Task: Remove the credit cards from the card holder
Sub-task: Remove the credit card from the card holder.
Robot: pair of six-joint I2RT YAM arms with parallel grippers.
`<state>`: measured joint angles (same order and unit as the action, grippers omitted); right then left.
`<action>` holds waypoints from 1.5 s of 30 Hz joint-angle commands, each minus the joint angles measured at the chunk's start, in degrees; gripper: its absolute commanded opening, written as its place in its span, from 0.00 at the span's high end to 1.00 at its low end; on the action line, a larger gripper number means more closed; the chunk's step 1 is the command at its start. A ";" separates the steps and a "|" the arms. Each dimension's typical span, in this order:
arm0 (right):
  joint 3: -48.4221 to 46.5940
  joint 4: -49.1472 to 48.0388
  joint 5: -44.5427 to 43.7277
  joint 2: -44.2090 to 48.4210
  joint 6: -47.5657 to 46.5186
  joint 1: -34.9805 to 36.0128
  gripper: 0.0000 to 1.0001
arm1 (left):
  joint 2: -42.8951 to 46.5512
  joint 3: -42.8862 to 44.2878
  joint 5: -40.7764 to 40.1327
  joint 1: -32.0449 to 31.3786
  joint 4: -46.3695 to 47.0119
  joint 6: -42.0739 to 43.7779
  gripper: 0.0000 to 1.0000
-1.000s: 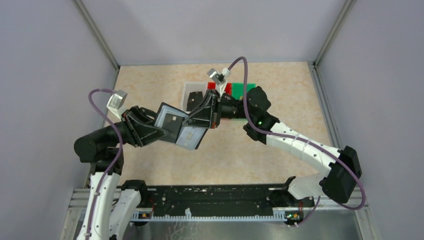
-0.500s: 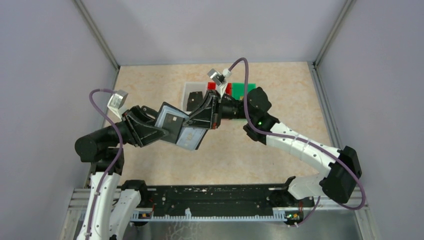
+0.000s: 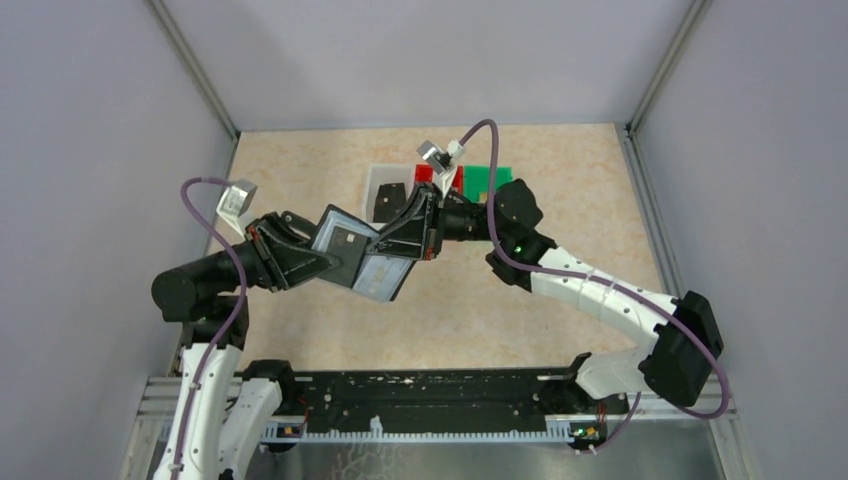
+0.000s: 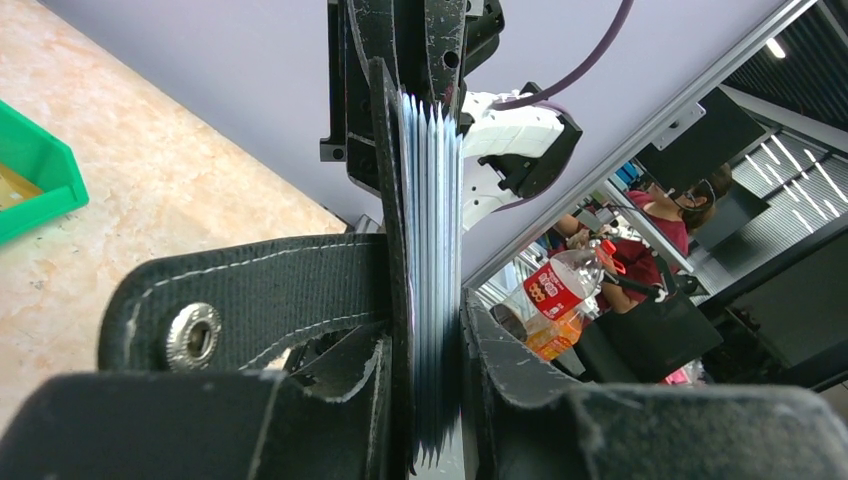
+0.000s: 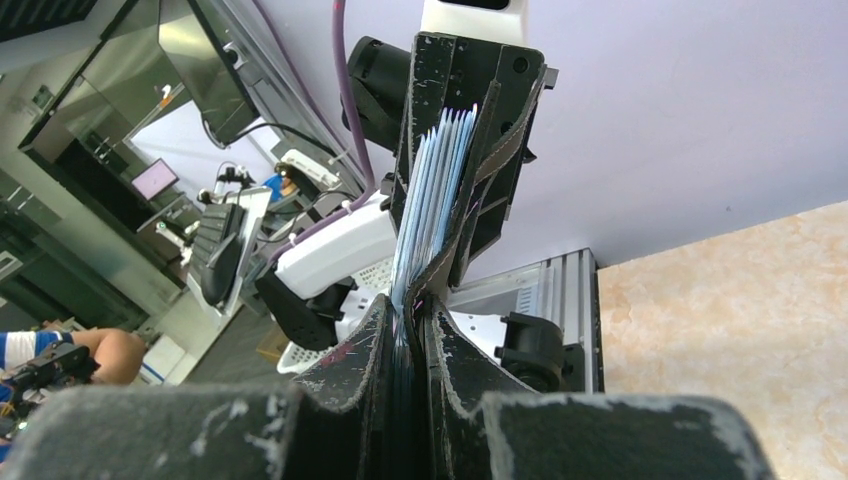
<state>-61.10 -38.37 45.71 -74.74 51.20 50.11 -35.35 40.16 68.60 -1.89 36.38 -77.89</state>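
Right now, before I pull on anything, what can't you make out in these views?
Any cards left inside the card holder: both wrist views see it edge-on, showing only pale panel edges, and it is too small in the top view.
What is in the white bin: top view, a dark shape, partly covered by the right gripper.
The red bin: top view, mostly behind the right wrist's camera.

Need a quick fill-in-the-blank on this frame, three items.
The card holder, gripped by left fingers and right fingers, hangs ___ the table.
The bin in the left wrist view is ___.
The holder's inner panels are pale ___.
Missing: above; green; blue.
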 commanded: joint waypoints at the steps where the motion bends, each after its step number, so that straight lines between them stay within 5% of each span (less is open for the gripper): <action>1: -0.38 -2.78 1.18 0.11 -1.05 0.25 0.98 | -0.27 0.27 -1.26 -0.23 1.15 -1.53 0.77; 7: -1.73 3.85 -3.13 1.01 -4.37 -0.20 0.54 | -0.96 1.69 -1.70 -0.22 -4.31 2.62 0.98; 14: -8.98 30.33 -18.54 10.37 -16.31 -4.50 0.32 | -1.83 1.15 -3.77 0.36 -10.66 7.50 1.00; 17: -10.27 37.10 -24.75 13.80 -18.93 -5.22 0.29 | -2.21 1.23 -4.10 0.73 -11.74 8.73 1.00; 25: -2.78 24.75 -15.44 12.02 -3.31 -3.33 0.41 | -2.62 2.43 -5.02 0.74 -20.79 16.96 1.00; 36: 7.04 9.10 -19.73 5.24 3.71 7.26 0.46 | -1.07 4.49 -4.55 0.75 -26.29 26.89 1.00; 45: 7.90 2.22 -19.40 3.44 5.45 7.91 0.48 | -0.41 3.43 -2.37 0.75 -20.48 20.33 1.00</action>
<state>-52.01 -27.88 26.85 -70.94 55.64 57.58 -36.80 42.24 64.42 -1.19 11.14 -54.00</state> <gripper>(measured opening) 0.525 0.277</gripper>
